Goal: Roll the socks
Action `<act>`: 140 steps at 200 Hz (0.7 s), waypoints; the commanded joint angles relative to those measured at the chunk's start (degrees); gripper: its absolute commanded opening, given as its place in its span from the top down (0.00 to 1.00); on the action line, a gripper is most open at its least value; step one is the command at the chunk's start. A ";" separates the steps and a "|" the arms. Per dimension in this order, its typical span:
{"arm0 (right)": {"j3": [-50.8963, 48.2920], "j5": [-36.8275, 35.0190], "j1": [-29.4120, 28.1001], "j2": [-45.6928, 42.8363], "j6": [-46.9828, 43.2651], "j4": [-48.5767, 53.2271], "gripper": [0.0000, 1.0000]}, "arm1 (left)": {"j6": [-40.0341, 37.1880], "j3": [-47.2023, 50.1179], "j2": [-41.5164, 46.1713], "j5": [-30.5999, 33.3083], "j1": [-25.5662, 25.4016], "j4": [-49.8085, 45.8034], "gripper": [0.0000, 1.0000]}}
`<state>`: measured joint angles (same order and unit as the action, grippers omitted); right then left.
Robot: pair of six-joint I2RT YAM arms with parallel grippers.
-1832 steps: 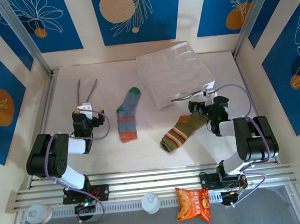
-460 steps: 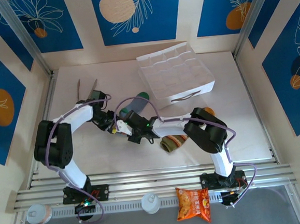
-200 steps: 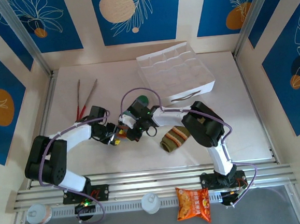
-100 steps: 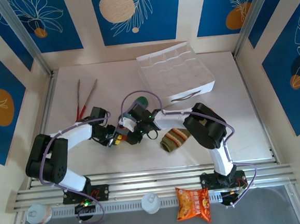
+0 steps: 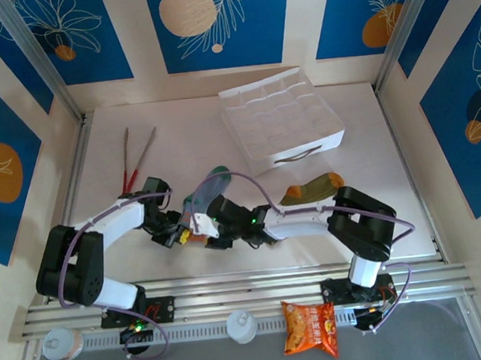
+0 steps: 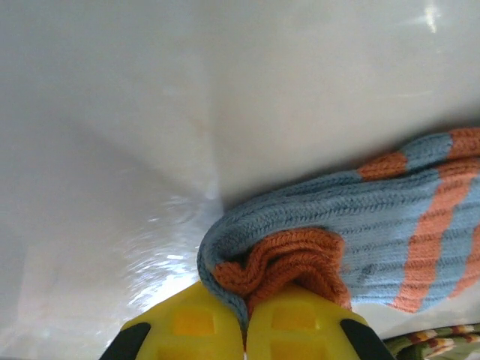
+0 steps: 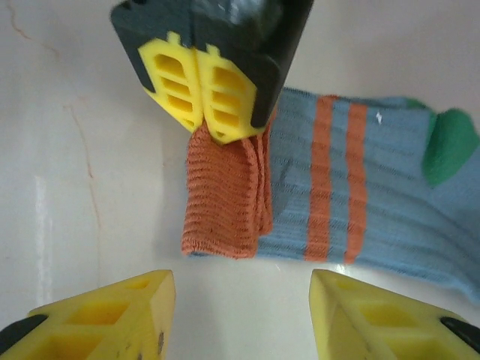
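The pale surface carries tongs, a divided tray, a grey sock and an olive sock.

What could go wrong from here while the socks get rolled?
1. The left gripper pinches only the orange cuff of the grey sock; the knit may slip out.
2. The right gripper stands open close by; closing, it might strike the left fingers.
3. The olive sock lies apart, close to the right arm, which may drag it.

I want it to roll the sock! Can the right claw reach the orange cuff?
Probably yes: the right claw hangs open right before the orange cuff, nothing between. The left claw pinches just its far edge.
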<state>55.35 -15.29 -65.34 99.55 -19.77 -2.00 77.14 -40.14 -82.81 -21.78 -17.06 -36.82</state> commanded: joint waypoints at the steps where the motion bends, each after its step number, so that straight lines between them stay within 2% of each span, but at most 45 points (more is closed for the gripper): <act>1: 0.42 -5.10 -2.32 1.25 -5.33 -3.14 0.49 | 2.00 -0.93 -0.35 2.52 -0.31 -8.26 1.00; 99: 6.52 -5.24 -4.07 10.13 -4.72 -4.29 0.51 | 1.26 -4.05 -6.20 0.07 0.04 -7.65 1.00; 140: 7.70 -4.13 -3.19 12.20 -1.42 -1.42 0.70 | 0.86 -4.59 -6.40 -0.50 0.75 -7.66 1.00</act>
<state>61.80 -19.53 -69.23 110.65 -23.31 -4.95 78.52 -44.49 -87.81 -23.18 -16.91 -42.98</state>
